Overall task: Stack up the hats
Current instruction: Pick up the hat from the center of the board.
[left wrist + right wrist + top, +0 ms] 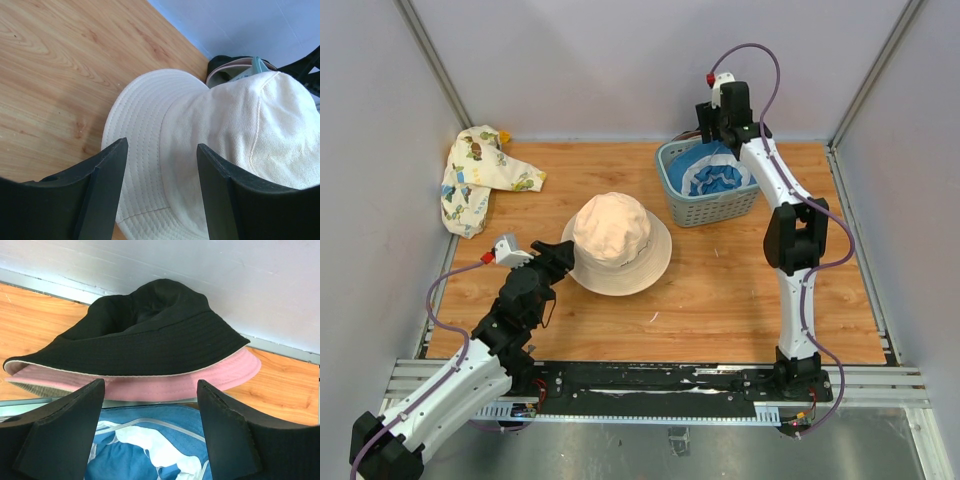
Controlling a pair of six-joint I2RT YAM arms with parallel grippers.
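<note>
Wood table (720,300). Cream hat (615,240) sits crown-up, brim edge betw. the spread fingers of L gripper (161,146). Basket (705,212) is under R gripper (150,385), fingers spread wide, nothing pinched. Black hat (150,330) lies on pink hat (200,380), just beyond R fingertips. Blue hat (145,450) is in basket, below them.

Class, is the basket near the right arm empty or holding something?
Holding something: a blue hat lies inside the basket, visible over its rim.
</note>
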